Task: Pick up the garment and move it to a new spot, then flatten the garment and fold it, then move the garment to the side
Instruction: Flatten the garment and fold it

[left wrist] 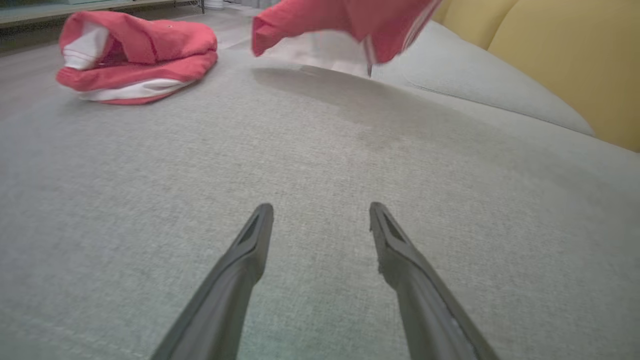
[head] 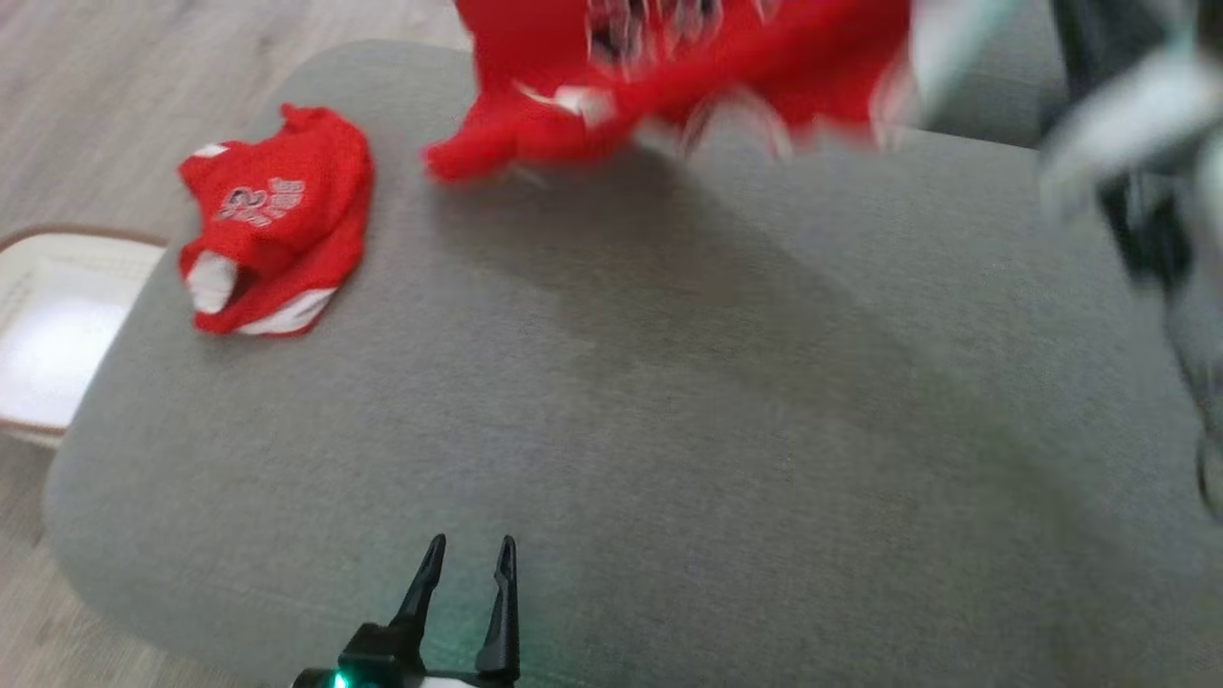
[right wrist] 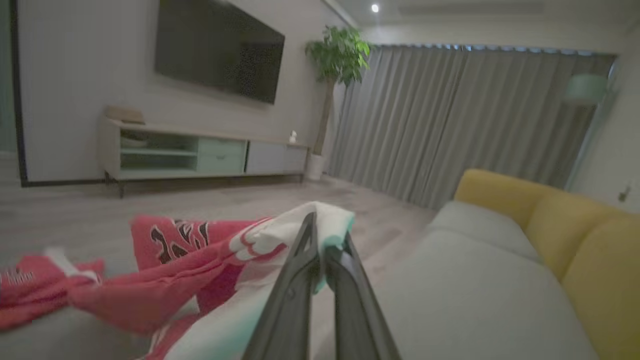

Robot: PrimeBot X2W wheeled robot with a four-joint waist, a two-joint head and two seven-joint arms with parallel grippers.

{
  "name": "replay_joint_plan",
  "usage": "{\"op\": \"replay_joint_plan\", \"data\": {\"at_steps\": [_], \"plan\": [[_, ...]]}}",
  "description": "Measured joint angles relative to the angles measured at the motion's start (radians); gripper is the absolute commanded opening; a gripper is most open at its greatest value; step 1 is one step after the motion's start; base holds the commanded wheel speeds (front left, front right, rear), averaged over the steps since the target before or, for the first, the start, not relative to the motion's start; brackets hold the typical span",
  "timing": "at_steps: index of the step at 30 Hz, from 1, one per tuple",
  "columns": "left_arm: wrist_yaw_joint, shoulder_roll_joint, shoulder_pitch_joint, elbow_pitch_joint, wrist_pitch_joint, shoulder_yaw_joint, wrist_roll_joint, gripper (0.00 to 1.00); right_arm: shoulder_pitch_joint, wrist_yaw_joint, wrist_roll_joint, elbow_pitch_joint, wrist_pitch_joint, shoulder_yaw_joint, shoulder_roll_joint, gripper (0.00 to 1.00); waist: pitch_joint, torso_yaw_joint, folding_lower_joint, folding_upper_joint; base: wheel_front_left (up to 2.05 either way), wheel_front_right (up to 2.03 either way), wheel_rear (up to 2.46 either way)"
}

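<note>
A red garment [head: 669, 76] with white trim hangs in the air over the far side of the grey cushion [head: 669, 430], blurred by motion. My right gripper [right wrist: 327, 227] is shut on the garment's [right wrist: 175, 285] white edge, and the cloth trails down to the left. From the left wrist view the lifted garment [left wrist: 345, 20] shows at the top, clear of the cushion. My left gripper [head: 472, 545] stands open and empty low over the cushion's near edge, its fingers [left wrist: 255, 235] spread wide.
A second red garment [head: 277, 220], folded into a bundle [left wrist: 135, 55], lies at the cushion's far left. A white basket [head: 57, 325] sits on the wood floor to the left. A yellow sofa back [left wrist: 565, 55] rises on the right. My blurred right arm [head: 1118, 115] crosses the upper right.
</note>
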Motion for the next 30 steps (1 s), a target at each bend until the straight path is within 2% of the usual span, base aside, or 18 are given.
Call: {"op": "replay_joint_plan", "data": {"at_steps": [3, 6, 11, 16, 17, 18, 19, 23, 27, 30], "plan": [[-0.001, -0.001, 0.0, 0.003, 0.0, -0.005, 0.001, 1.0, 0.209, 0.0, 0.05, 0.028, 0.001, 0.011, -0.074, 0.0, 0.006, -0.039, 0.0, 0.0, 0.0, 0.0, 0.0], [-0.007, -0.003, -0.002, 0.005, 0.0, -0.007, 0.01, 1.0, 0.371, 0.0, 0.1, 0.05, 0.001, 0.003, -0.121, 0.0, 0.013, -0.078, 0.0, 0.0, 0.0, 0.0, 0.0], [-0.009, -0.003, -0.015, 0.012, 0.0, 0.0, 0.019, 1.0, 0.496, 0.0, 0.109, 0.036, 0.001, -0.07, -0.128, 0.0, 0.017, -0.14, 0.0, 0.0, 0.0, 0.0, 0.0], [-0.017, -0.003, -0.027, 0.016, 0.0, 0.004, 0.019, 1.0, 0.552, 0.0, 0.045, -0.026, 0.001, -0.217, -0.125, 0.0, 0.011, -0.194, 0.0, 0.0, 0.0, 0.0, 0.0], [-0.017, -0.003, -0.027, 0.016, 0.0, 0.004, 0.019, 1.0, 0.564, 0.0, 0.026, -0.037, 0.001, -0.243, -0.122, 0.09, 0.01, -0.203, -0.0001, 0.0, 0.0, 0.0, 0.0], [-0.018, -0.003, -0.027, 0.018, 0.0, 0.004, 0.019, 1.0, 0.578, 0.0, 0.007, -0.046, 0.001, -0.265, -0.114, 0.65, 0.008, -0.211, -0.0001, 0.0, 0.0, 0.0, 0.0], [-0.018, -0.003, -0.027, 0.018, 0.0, 0.004, 0.019, 1.0, 0.578, 0.0, 0.007, -0.046, 0.001, -0.265, -0.114, 1.0, 0.008, -0.211, -0.0001, 0.0, 0.0, 0.0, 0.0], [-0.026, -0.003, -0.033, 0.024, 0.0, 0.001, 0.019, 1.0, 0.641, 0.0, -0.07, -0.059, 0.001, -0.342, -0.042, 1.0, 0.005, -0.236, 0.0, 0.0, 0.0, 0.0, 0.0], [-0.026, -0.003, -0.035, 0.026, 0.0, -0.002, 0.017, 1.0, 0.68, 0.0, -0.161, -0.124, 0.001, -0.441, 0.041, 1.0, 0.007, -0.255, 0.0, 0.0, 0.0, 0.0, 0.0], [-0.026, -0.003, -0.035, 0.03, 0.0, -0.006, 0.017, 1.0, 0.727, 0.0, -0.207, -0.16, 0.0, -0.449, 0.101, 1.0, 0.011, -0.266, -0.0001, 0.0, 0.0, 0.0, 0.0]]}}
